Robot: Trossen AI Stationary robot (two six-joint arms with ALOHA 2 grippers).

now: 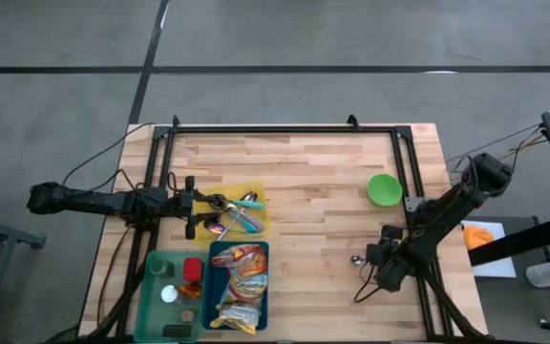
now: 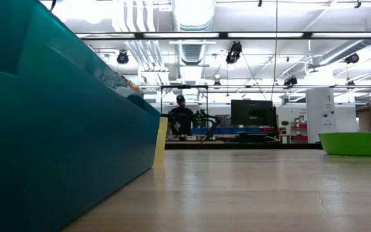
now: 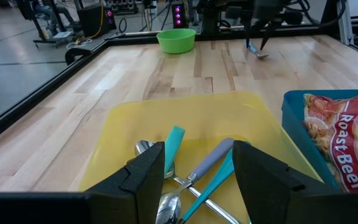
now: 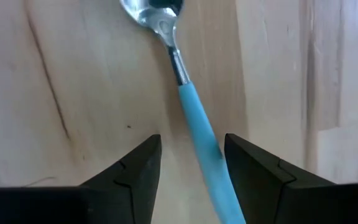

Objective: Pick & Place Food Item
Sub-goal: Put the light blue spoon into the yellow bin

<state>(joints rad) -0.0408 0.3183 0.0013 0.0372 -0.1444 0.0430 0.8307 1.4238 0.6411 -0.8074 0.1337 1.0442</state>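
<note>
On the wooden bench [image 1: 304,172], the task's food item, a noodle packet [image 1: 239,260] printed "Roast Beef", lies in a blue tray [image 1: 214,287] at the lower centre of the high view, with another snack packet [image 1: 235,311] below it in the same tray. Just left of that sits a green tray [image 1: 151,287] with a red item [image 1: 193,268] and small round things. Directly above the blue tray is a yellow tray [image 1: 256,191] holding several spoons [image 1: 242,212] with teal and lilac handles.

The left end effector [image 1: 191,210] hangs at the yellow tray's left edge, its fingers [image 3: 148,180] apart with nothing between them. In the left wrist view they straddle the spoons below, and the noodle packet [image 3: 340,134] lies off to the right of the frame, beside but clear of the fingers.

The right end effector [image 1: 375,258] is at the lower right of the high view, well apart from the noodle packet. Its fingers [image 4: 135,174] also stand apart, and a teal-handled spoon [image 4: 188,106] runs between them; whether they touch it I cannot tell. A green bowl [image 1: 384,188] rests above it near the bench's right rail.

The low view shows the blue tray's wall [image 2: 57,142] filling the left of the frame, the green bowl [image 2: 353,142] at far right, and a person [image 2: 181,116] standing in the room beyond.
</note>
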